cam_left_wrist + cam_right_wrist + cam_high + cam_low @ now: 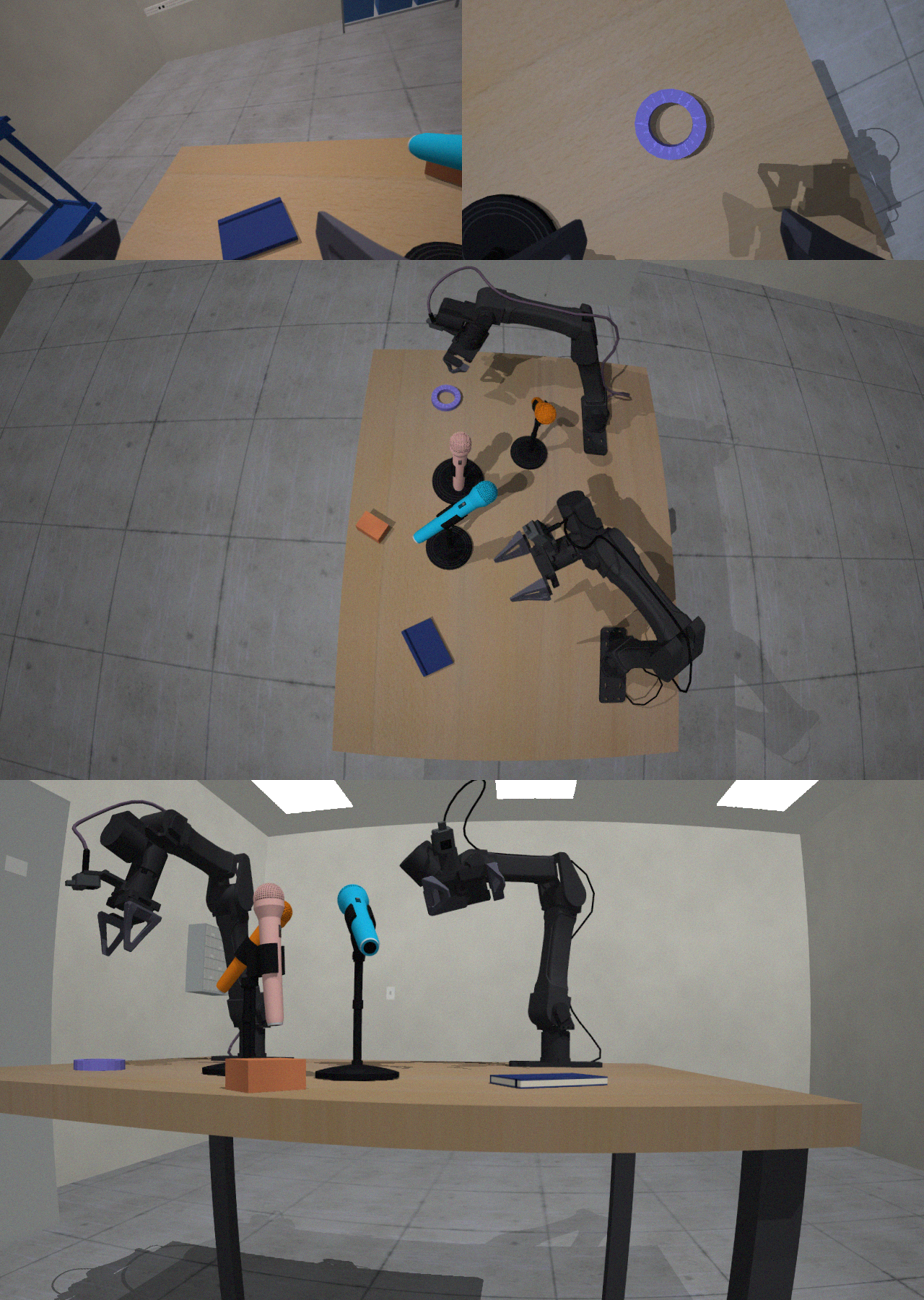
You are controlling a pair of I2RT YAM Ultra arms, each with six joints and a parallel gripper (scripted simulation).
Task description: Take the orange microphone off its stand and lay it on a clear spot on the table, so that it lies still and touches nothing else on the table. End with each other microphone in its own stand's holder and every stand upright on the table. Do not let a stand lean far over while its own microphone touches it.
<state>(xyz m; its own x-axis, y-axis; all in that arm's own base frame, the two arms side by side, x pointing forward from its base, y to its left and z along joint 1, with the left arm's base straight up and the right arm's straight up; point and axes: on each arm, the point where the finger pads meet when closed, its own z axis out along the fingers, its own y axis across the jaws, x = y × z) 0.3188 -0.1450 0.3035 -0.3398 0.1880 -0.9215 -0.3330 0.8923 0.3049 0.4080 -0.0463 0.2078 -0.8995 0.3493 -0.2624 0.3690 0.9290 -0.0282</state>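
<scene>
The orange microphone (545, 414) (234, 973) sits tilted in its holder; its black stand (528, 452) is upright. The pink microphone (460, 445) (270, 909) is steep in the holder of its upright stand (442, 479). The cyan microphone (483, 492) (367, 925) (440, 149) is tilted in its holder, its stand (450, 554) (356, 1074) upright. My left gripper (504, 580) (463, 893) (217, 224) is open and empty, high beside the cyan microphone. My right gripper (455, 366) (117, 952) (682, 224) is open and empty, above the table edge beyond the purple ring.
The purple ring (436, 397) (98, 1064) (642, 124) lies near the right gripper. An orange block (372, 526) (265, 1075) (444, 173) lies near the long edge of the table. A blue book (426, 646) (548, 1080) (256, 229) lies flat, apart from the stands.
</scene>
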